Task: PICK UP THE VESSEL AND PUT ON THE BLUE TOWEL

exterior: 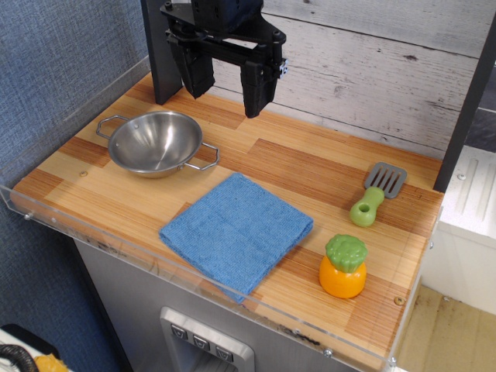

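The vessel (155, 142) is a shiny steel bowl with two wire loop handles, standing upright at the left of the wooden counter. The blue towel (236, 231) lies flat near the front middle, just right of and in front of the vessel, not touching it. My gripper (229, 87) hangs open and empty above the back of the counter, behind and to the right of the vessel, its two black fingers (258, 89) pointing down.
A green-handled grey spatula (376, 194) lies at the right. An orange toy fruit with a green top (343, 267) stands at the front right. A clear plastic rim (194, 267) edges the counter. A wood-plank wall stands behind.
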Action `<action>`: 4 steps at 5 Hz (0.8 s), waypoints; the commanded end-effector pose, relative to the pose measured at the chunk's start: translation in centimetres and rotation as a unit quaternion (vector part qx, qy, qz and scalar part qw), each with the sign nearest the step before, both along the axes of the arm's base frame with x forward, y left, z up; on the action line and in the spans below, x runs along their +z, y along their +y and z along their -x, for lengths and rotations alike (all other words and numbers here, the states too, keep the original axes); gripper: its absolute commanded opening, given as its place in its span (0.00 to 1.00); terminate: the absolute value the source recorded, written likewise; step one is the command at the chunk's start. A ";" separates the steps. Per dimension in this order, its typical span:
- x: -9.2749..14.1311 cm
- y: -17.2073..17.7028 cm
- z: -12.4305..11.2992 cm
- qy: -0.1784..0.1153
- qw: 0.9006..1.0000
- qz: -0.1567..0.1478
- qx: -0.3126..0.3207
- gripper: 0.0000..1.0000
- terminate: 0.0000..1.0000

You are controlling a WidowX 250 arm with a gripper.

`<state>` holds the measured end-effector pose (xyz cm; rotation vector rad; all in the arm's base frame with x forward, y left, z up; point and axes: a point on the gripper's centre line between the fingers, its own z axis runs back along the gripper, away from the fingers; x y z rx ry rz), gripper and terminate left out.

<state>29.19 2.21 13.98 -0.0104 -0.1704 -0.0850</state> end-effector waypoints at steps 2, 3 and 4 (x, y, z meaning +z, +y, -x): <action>-0.4 0.9 -1.0 -0.012 0.999 0.023 0.019 1.00 0.00; -0.8 2.7 -2.6 -0.028 0.998 0.036 0.054 1.00 0.00; -1.2 4.2 -3.3 -0.038 0.995 0.027 0.083 1.00 0.00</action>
